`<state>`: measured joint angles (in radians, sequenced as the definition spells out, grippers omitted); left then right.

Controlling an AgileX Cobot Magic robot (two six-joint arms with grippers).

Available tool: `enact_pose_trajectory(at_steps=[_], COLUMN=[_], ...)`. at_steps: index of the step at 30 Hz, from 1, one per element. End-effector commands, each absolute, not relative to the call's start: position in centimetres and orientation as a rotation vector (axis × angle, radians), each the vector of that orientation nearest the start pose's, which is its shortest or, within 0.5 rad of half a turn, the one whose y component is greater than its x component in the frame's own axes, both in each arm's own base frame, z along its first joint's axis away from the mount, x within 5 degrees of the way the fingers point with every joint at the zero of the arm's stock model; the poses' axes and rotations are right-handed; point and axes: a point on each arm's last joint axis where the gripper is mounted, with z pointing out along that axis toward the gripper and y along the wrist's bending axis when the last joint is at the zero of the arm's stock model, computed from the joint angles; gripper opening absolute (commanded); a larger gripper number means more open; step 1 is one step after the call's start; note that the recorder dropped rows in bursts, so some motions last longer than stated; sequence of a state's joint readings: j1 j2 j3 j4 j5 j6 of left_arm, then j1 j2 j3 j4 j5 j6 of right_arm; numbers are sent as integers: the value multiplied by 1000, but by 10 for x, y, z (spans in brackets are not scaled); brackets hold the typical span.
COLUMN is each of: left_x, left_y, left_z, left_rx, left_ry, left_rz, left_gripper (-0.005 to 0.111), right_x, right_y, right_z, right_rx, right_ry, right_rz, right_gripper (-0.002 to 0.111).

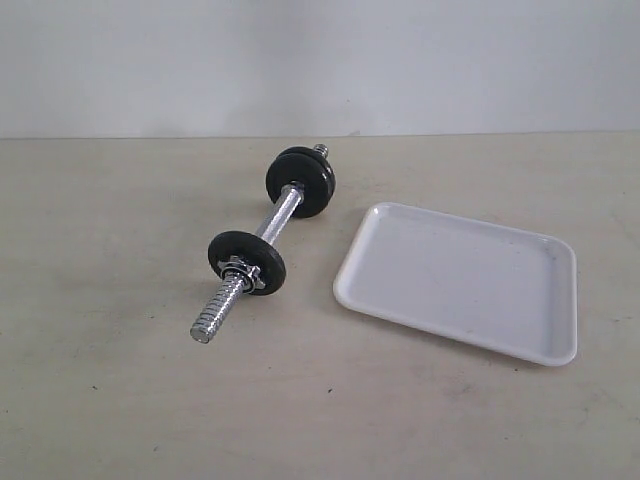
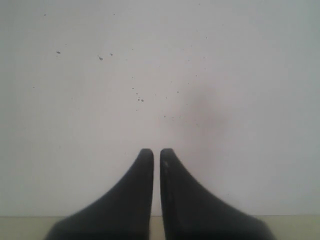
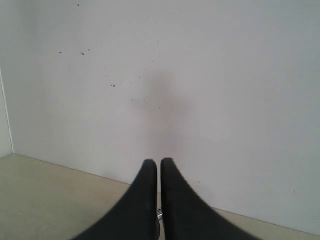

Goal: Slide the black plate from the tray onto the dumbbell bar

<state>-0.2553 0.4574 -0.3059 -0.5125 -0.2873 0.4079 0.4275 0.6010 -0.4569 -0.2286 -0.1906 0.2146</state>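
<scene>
- Left of the tray (image 1: 460, 280): dumbbell bar (image 1: 276, 222) flat, axis diagonal, threaded end pointing near-left.
- On it: black plate (image 1: 247, 262) in front, black discs (image 1: 300, 182) behind.
- Left gripper (image 2: 156, 152), right gripper (image 3: 159, 162): pressed together.

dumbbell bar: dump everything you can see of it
The dumbbell bar is a shiny chrome rod lying diagonally on the beige table, left of the white tray and apart from it. It carries a near black disc and two far black discs. A chrome collar nut sits against the near disc's outer face. The near threaded end juts out bare; a short threaded stub shows past the far discs. Nothing else touches it.
</scene>
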Motion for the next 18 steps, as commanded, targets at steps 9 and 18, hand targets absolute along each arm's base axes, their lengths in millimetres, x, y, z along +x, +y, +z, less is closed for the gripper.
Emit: enact_pose_trajectory(at_steps=[9, 18], left_x=[103, 103], left_y=[-14, -14], left_z=[304, 304], left_rx=[-1, 0], left_ry=[1389, 1389], left_rz=[-192, -191], left_gripper=[4, 4], right_x=[116, 84], right_y=[57, 24], right_z=[334, 297], right_rx=[-344, -266], right_ry=[1406, 1867], right_rz=[378, 183], right_gripper=[1, 1])
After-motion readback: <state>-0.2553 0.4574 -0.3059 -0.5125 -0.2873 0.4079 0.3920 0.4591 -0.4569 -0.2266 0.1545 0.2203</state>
